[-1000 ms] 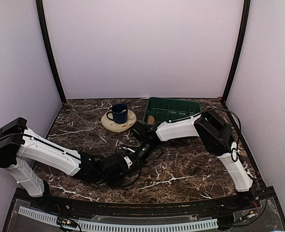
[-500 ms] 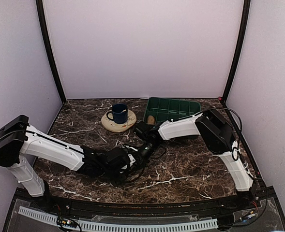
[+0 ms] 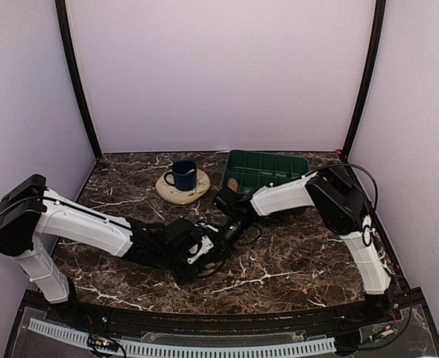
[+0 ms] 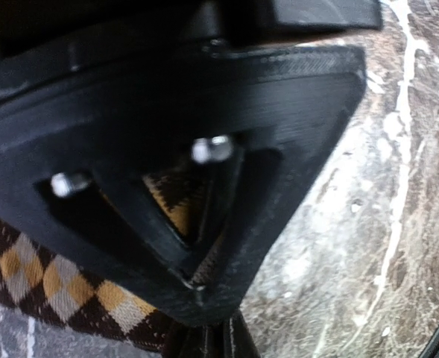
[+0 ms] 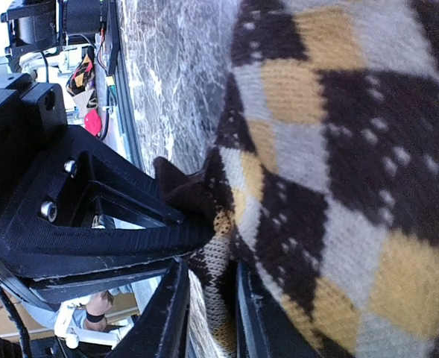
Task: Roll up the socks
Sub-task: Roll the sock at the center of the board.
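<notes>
The left hand (image 3: 210,246) is clamped on a dark-brown tip of the knit argyle sock (image 5: 338,149). Its tan, grey and brown diamonds bunch right against the right hand (image 3: 220,237). That hand's fingers (image 5: 171,313) show a narrow gap with yarn in it; whether they grip is unclear. A glossy, white-veined brown table (image 3: 301,257) lies beneath, with pale walls around. From above, both hands hide the sock.

Top camera overlooks the table (image 3: 294,261); both wrist cameras hug one sock (image 5: 338,149).
</notes>
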Tool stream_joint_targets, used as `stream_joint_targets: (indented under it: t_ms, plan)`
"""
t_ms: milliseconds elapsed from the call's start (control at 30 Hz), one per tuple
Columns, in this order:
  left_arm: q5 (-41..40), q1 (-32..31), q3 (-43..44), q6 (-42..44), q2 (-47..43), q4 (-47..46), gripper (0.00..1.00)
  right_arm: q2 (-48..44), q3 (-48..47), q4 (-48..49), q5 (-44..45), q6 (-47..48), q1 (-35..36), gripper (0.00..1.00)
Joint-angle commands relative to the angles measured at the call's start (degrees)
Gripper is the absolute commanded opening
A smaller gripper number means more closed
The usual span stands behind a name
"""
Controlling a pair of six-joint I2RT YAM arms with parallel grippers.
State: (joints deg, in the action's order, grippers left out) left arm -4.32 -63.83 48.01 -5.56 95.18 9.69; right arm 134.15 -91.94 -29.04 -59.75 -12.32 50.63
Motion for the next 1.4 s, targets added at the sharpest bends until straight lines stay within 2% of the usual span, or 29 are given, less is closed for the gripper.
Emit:
stream_joint_targets:
  t_ms: [0,167,533,933,1200,1367]
  plan:
    - [10.1,-0.1,-0.8,1.4,3.1,5.6,0.00,-3.5,3.3,5.3,1.4,-2.4,-1.0,0.21]
    - [12.9,1.2,0.4,2.2,3.1,6.8,0.00,-7.0,8.7,12.4,1.7,-6.6,-2.1,0.22]
    - [19.0,3.8,3.3,2.4,5.2,9.7,0.00,-12.4,15.0,19.3,4.2,-9.1,-3.9,0.24]
    - [28.3,7.5,6.1,4.4,7.3,14.1,0.00,-18.9,25.5,28.5,12.0,-12.3,-5.7,0.24]
    - [36.0,11.1,9.2,6.8,10.9,18.8,0.00,-24.3,33.3,32.3,18.8,-9.7,-5.7,0.24]
    - [40.9,13.3,10.2,7.5,12.6,20.8,0.00,-29.0,39.8,38.4,23.2,-8.9,-5.4,0.24]
